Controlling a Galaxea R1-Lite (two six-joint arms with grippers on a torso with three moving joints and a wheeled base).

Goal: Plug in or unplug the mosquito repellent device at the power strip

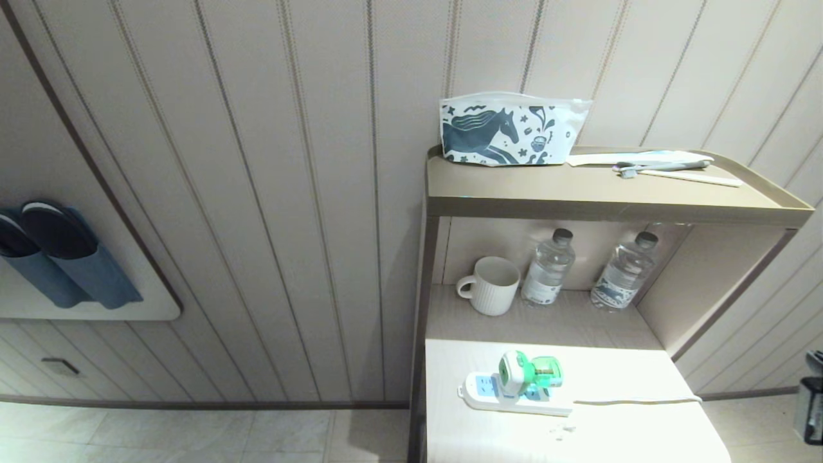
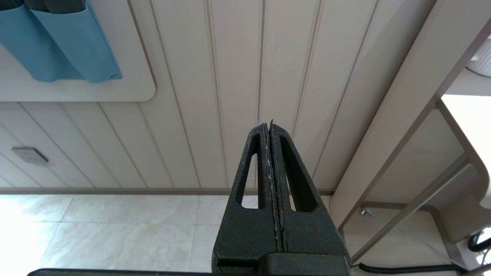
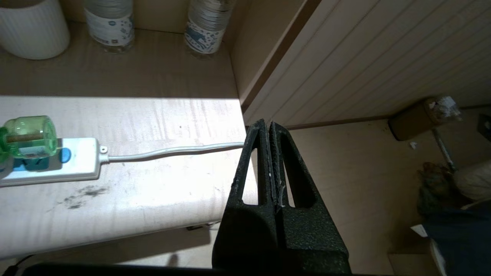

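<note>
Nearest you, at the lower centre of the right wrist view: the right gripper, clenched on nothing, hanging off the tabletop's edge beside the white cord. In your head view, lower centre: the power strip lying flat on the lit tabletop, with the mosquito repellent device seated in one of its sockets, green bottle pointing toward the right of the frame. On the shelf behind, mid-frame: a white mug and two water bottles, standing upright. Upper centre: a horse-print pouch on the top shelf. Your left gripper is also clenched and empty, facing the panelled wall, well apart from the strip.
</note>
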